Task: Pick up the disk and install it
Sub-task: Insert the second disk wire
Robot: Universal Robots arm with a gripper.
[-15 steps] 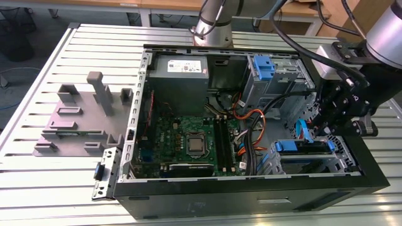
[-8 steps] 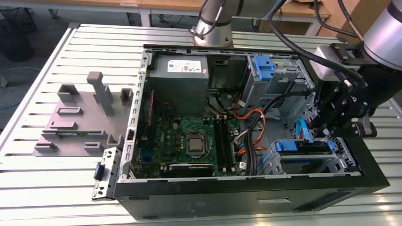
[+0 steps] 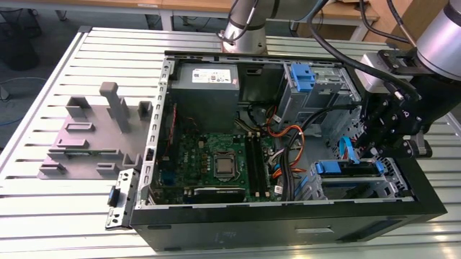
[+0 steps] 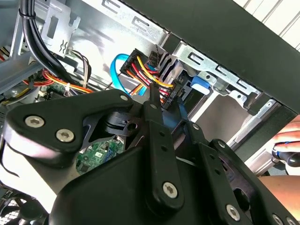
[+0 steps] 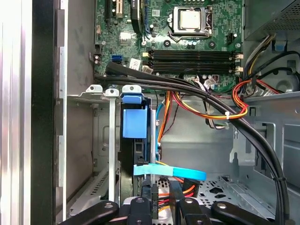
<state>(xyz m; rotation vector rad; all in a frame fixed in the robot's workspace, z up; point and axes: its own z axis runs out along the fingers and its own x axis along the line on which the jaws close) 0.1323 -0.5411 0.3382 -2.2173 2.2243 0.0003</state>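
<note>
Disk (image 5: 135,123) seated in the drive cage (image 3: 392,181) at the computer case (image 3: 288,226) corner; gripper (image 3: 374,154) just above, finger state unclear. Hand (image 4: 287,146) at case edge.

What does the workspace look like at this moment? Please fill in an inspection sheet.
Surface: slatted metal table carrying an open computer case that lies on its side.
Job's things: the disk, in its blue bracket, stands edge-on in the drive cage; whether it is fully seated cannot be told.
Clutter: grey moulded fixture on the table beside the case, at the exterior view's left.
Grippers: the gripper is inside the case, right next to the disk.
Cables: orange, red and yellow wire bundle, thick black cables and a flat blue cable cross close to the gripper.
Surroundings: a person's hand is beside the case.
</note>
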